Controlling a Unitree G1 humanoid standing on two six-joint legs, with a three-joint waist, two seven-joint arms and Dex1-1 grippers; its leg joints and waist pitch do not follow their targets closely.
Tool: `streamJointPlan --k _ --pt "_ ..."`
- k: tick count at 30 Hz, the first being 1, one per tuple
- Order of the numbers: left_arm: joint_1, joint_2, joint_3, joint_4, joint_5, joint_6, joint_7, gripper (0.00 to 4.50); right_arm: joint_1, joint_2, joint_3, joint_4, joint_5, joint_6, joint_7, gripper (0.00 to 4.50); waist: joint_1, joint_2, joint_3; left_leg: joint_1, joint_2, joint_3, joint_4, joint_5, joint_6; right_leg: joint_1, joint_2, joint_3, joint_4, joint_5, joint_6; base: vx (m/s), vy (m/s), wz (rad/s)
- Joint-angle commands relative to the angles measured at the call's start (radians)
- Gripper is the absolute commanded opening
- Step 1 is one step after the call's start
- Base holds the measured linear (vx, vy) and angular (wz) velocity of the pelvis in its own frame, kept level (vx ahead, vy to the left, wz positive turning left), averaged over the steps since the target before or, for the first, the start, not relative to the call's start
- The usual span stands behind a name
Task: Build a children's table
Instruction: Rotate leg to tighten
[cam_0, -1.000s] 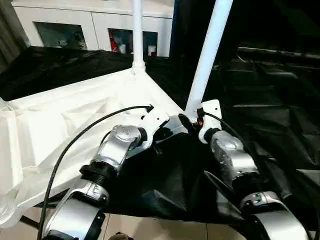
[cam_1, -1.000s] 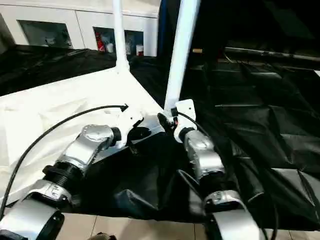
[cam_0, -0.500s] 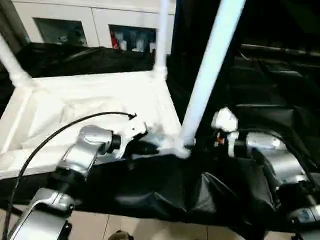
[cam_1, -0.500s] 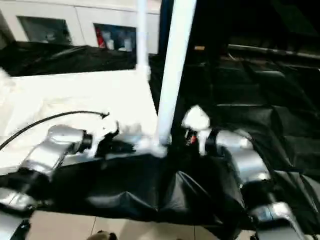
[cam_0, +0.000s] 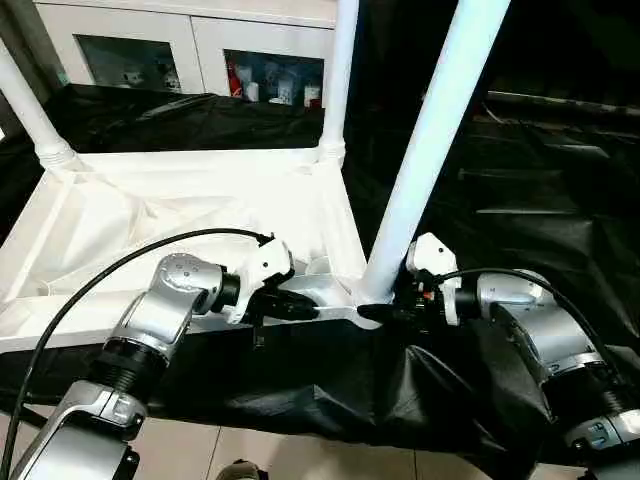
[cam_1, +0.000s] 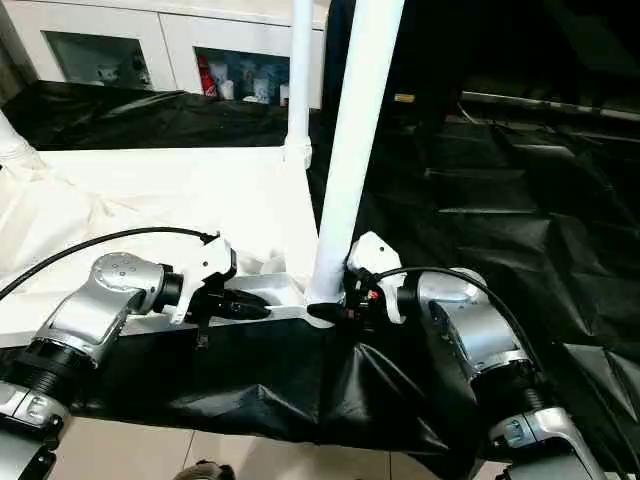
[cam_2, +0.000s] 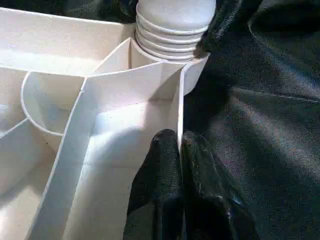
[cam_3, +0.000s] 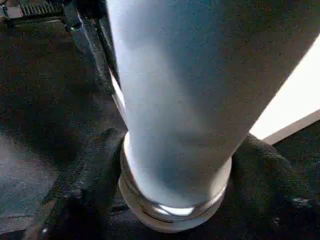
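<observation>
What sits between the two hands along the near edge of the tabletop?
In the left eye view, the near corner of the tabletop with the base of the nearest leg lies between the left hand and the right hand.

Near leg (cam_0: 432, 150) stands btwn both grippers, blocking a straight pass across. Far legs (cam_0: 338, 80) upright at back corners. Open room over black cloth (cam_0: 540, 180) on robot's right (looks bare, dim though).
</observation>
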Motion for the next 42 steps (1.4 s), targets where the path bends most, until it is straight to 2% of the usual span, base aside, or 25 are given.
streamJointPlan --k 1,5,9,11,15,17,18,19,20,23,25,26,27,28,30,31,34,36,37,38,40,42 --pt "-0.011 -0.015 -0.001 -0.005 -0.033 -0.005 -0.009 0.00 -0.012 0.001 0.007 0.006 -0.016 0.001 -0.004 2.90 -0.001 -0.009 -0.064 0.021 0.043 -0.017 -0.054 -0.163 0.066 0.049 -0.068 0.048 -0.066 -0.117 -0.222 0.000 0.000 0.00" --pt "-0.010 -0.013 0.000 -0.004 -0.032 -0.004 -0.009 0.00 -0.002 0.005 0.002 -0.001 -0.007 -0.001 -0.005 2.75 -0.002 -0.009 -0.064 0.021 0.044 -0.018 -0.054 -0.163 0.066 0.049 -0.066 0.048 -0.065 -0.112 -0.222 0.000 0.000 0.00" --pt "-0.011 -0.024 0.005 0.010 -0.023 0.007 0.025 0.00 0.006 0.045 -0.036 0.029 0.008 -0.005 -0.074 2.73 -0.004 -0.008 -0.063 0.021 0.042 -0.018 -0.053 -0.166 0.063 0.048 -0.067 0.048 -0.066 -0.116 -0.225 0.000 0.000 0.00" --pt "-0.034 -0.054 0.015 0.062 0.019 0.008 0.143 0.00 -0.011 0.105 -0.084 0.093 -0.010 -0.021 -0.239 2.73 -0.009 -0.005 -0.061 0.022 0.042 -0.018 -0.055 -0.181 0.052 0.042 -0.067 0.049 -0.069 -0.134 -0.226 0.000 0.000 0.00" --pt "-0.096 -0.182 0.046 0.169 0.082 0.065 0.457 0.00 -0.050 0.271 -0.208 0.218 -0.010 0.003 -0.660 2.72 -0.024 -0.005 -0.063 0.027 0.042 -0.024 -0.063 -0.225 -0.007 0.042 -0.069 0.048 -0.074 -0.204 -0.211 0.000 0.000 0.00" --pt "-0.108 -0.217 0.047 0.184 0.087 0.083 0.506 0.00 -0.060 0.309 -0.231 0.244 -0.008 0.014 -0.752 2.72 -0.026 -0.007 -0.064 0.027 0.039 -0.022 -0.061 -0.217 0.000 0.045 -0.068 0.049 -0.076 -0.183 -0.203 0.000 0.000 0.00" --pt "-0.110 -0.225 0.046 0.186 0.088 0.085 0.512 0.00 -0.061 0.315 -0.230 0.249 -0.012 0.014 -0.767 2.72 -0.026 -0.006 -0.064 0.025 0.039 -0.022 -0.060 -0.210 0.007 0.045 -0.069 0.049 -0.075 -0.171 -0.203 0.000 0.000 0.00" --pt "-0.115 -0.243 0.043 0.190 0.089 0.089 0.526 0.00 -0.066 0.329 -0.227 0.259 -0.021 0.012 -0.798 2.72 -0.026 -0.001 -0.062 0.024 0.039 -0.021 -0.060 -0.204 0.010 0.044 -0.070 0.050 -0.076 -0.163 -0.206 0.000 0.000 0.00" --pt "-0.123 -0.280 0.029 0.194 0.092 0.097 0.541 0.00 -0.075 0.359 -0.216 0.281 -0.043 0.006 -0.846 2.72 -0.026 -0.005 -0.064 0.022 0.036 -0.019 -0.059 -0.194 0.017 0.045 -0.067 0.049 -0.076 -0.146 -0.201 0.000 0.000 0.00" --pt "-0.132 -0.314 0.010 0.203 0.100 0.090 0.552 0.00 -0.088 0.394 -0.213 0.310 -0.057 -0.013 -0.878 2.72 -0.023 -0.002 -0.064 0.024 0.037 -0.021 -0.059 -0.200 0.024 0.045 -0.068 0.049 -0.078 -0.149 -0.192 0.000 0.000 0.00" --pt "-0.136 -0.321 0.004 0.212 0.106 0.083 0.554 0.00 -0.098 0.407 -0.216 0.325 -0.059 -0.022 -0.885 2.72 -0.023 -0.002 -0.063 0.024 0.037 -0.021 -0.060 -0.209 0.024 0.045 -0.067 0.048 -0.079 -0.154 -0.189 0.000 0.000 0.00" --pt "-0.138 -0.318 -0.001 0.218 0.113 0.067 0.550 0.00 -0.110 0.424 -0.231 0.320 -0.031 -0.034 -0.846 2.72 -0.024 -0.001 -0.062 0.024 0.037 -0.021 -0.062 -0.223 0.022 0.044 -0.068 0.048 -0.081 -0.171 -0.185 0.000 0.000 0.00" --pt "-0.137 -0.315 -0.001 0.218 0.114 0.065 0.548 0.00 -0.112 0.428 -0.236 0.316 -0.018 -0.035 -0.827 3.07 -0.023 -0.002 -0.061 0.024 0.038 -0.022 -0.063 -0.233 0.022 0.045 -0.068 0.048 -0.082 -0.181 -0.180 0.000 0.000 0.00" --pt "-0.137 -0.312 -0.001 0.217 0.115 0.063 0.548 0.00 -0.113 0.427 -0.237 0.313 -0.015 -0.035 -0.823 3.07 -0.024 -0.002 -0.061 0.024 0.038 -0.022 -0.063 -0.235 0.023 0.045 -0.068 0.048 -0.083 -0.182 -0.178 0.000 0.000 0.00" --pt "-0.135 -0.276 0.008 0.214 0.114 0.042 0.538 0.00 -0.118 0.404 -0.245 0.280 0.007 -0.037 -0.784 3.42 -0.022 -0.002 -0.064 0.022 0.038 -0.023 -0.063 -0.227 0.028 0.048 -0.069 0.048 -0.080 -0.163 -0.177 0.000 0.000 0.00" --pt "-0.132 -0.260 0.010 0.210 0.112 0.035 0.523 0.00 -0.120 0.392 -0.246 0.271 0.010 -0.035 -0.768 3.45 -0.024 -0.003 -0.063 0.021 0.039 -0.023 -0.063 -0.225 0.031 0.048 -0.069 0.048 -0.079 -0.156 -0.179 0.000 0.000 0.00" --pt "-0.122 -0.211 0.024 0.203 0.105 0.019 0.480 0.00 -0.124 0.330 -0.220 0.235 0.006 -0.019 -0.668 3.68 -0.023 -0.003 -0.063 0.019 0.038 -0.022 -0.061 -0.208 0.039 0.049 -0.068 0.047 -0.077 -0.142 -0.188 0.000 0.000 0.00" --pt "-0.112 -0.171 0.032 0.192 0.095 0.001 0.428 0.00 -0.114 0.264 -0.187 0.183 0.001 0.002 -0.549 3.95 -0.022 -0.006 -0.064 0.016 0.037 -0.022 -0.059 -0.197 0.045 0.054 -0.068 0.046 -0.075 -0.140 -0.186 0.000 0.000 0.00" --pt "-0.111 -0.170 0.032 0.191 0.095 0.001 0.427 0.00 -0.114 0.263 -0.186 0.182 0.001 0.002 -0.546 3.95 -0.021 -0.005 -0.063 0.017 0.039 -0.022 -0.059 -0.195 0.048 0.053 -0.067 0.047 -0.076 -0.135 -0.186 0.000 0.000 0.00" --pt "-0.098 -0.133 0.034 0.175 0.077 -0.040 0.356 0.00 -0.096 0.192 -0.149 0.130 -0.009 0.008 -0.420 3.95 -0.022 -0.005 -0.063 0.017 0.039 -0.022 -0.059 -0.192 0.054 0.052 -0.066 0.046 -0.075 -0.127 -0.188 0.000 0.000 0.00" --pt "-0.091 -0.111 0.035 0.164 0.066 -0.051 0.312 0.00 -0.082 0.145 -0.130 0.091 -0.002 0.019 -0.332 3.95 -0.020 -0.007 -0.064 0.019 0.040 -0.020 -0.056 -0.176 0.064 0.052 -0.066 0.048 -0.071 -0.099 -0.193 0.000 0.000 0.00" --pt "-0.066 -0.068 0.023 0.116 0.022 -0.073 0.183 0.00 -0.054 0.059 -0.096 0.015 0.028 0.050 -0.183 3.95 -0.016 -0.008 -0.064 0.019 0.041 -0.020 -0.055 -0.166 0.080 0.055 -0.067 0.047 -0.068 -0.080 -0.208 0.000 0.000 0.00"
